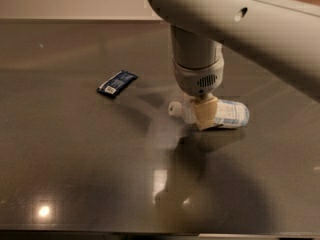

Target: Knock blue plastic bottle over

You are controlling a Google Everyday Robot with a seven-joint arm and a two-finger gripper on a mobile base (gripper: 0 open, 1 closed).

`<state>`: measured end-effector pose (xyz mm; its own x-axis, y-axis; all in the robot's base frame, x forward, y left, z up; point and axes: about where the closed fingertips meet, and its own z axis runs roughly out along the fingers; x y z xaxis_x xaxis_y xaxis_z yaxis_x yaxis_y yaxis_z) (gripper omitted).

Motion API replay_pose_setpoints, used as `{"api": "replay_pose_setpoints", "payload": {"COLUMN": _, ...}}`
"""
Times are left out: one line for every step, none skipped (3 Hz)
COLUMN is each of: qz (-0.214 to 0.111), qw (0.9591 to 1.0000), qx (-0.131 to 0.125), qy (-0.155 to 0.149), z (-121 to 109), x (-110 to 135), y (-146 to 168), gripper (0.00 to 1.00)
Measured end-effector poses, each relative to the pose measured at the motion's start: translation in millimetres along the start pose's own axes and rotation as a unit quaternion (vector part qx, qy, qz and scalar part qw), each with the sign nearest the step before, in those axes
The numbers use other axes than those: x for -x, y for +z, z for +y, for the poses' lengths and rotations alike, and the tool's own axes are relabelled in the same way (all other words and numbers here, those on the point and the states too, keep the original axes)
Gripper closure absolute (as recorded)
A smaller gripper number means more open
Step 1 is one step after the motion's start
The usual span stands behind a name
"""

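Observation:
The blue plastic bottle [227, 114] lies on its side on the dark tabletop [75, 159], white cap [175, 108] pointing left and label to the right. My gripper [205, 115] hangs from the grey arm right over the bottle's middle, its tan fingertips [204, 112] in front of the bottle's neck end. The arm hides part of the bottle.
A flat dark blue packet [116, 83] lies on the table to the left of the bottle. The arm's large grey link [240, 19] crosses the top right. The table's near edge runs along the bottom.

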<state>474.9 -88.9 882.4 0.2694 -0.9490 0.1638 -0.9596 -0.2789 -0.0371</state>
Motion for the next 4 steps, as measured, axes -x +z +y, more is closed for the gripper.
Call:
{"api": "replay_pose_setpoints", "payload": {"qz": 0.020, "qw": 0.9996, "qx": 0.009, "qy": -0.020, "z": 4.7, "x": 0.7, "y": 12.5, "gripper": 0.35}}
{"api": "replay_pose_setpoints", "payload": {"qz": 0.025, "qw": 0.9987, "qx": 0.017, "qy": -0.040, "z": 10.2, "x": 4.3, "y": 18.8, "gripper": 0.12}}
{"api": "replay_pose_setpoints", "payload": {"qz": 0.020, "qw": 0.9982, "qx": 0.017, "qy": -0.053, "z": 14.5, "x": 8.3, "y": 20.6, "gripper": 0.00}}
{"api": "replay_pose_setpoints", "payload": {"qz": 0.020, "qw": 0.9983, "qx": 0.017, "qy": -0.053, "z": 14.5, "x": 8.3, "y": 20.7, "gripper": 0.00}}
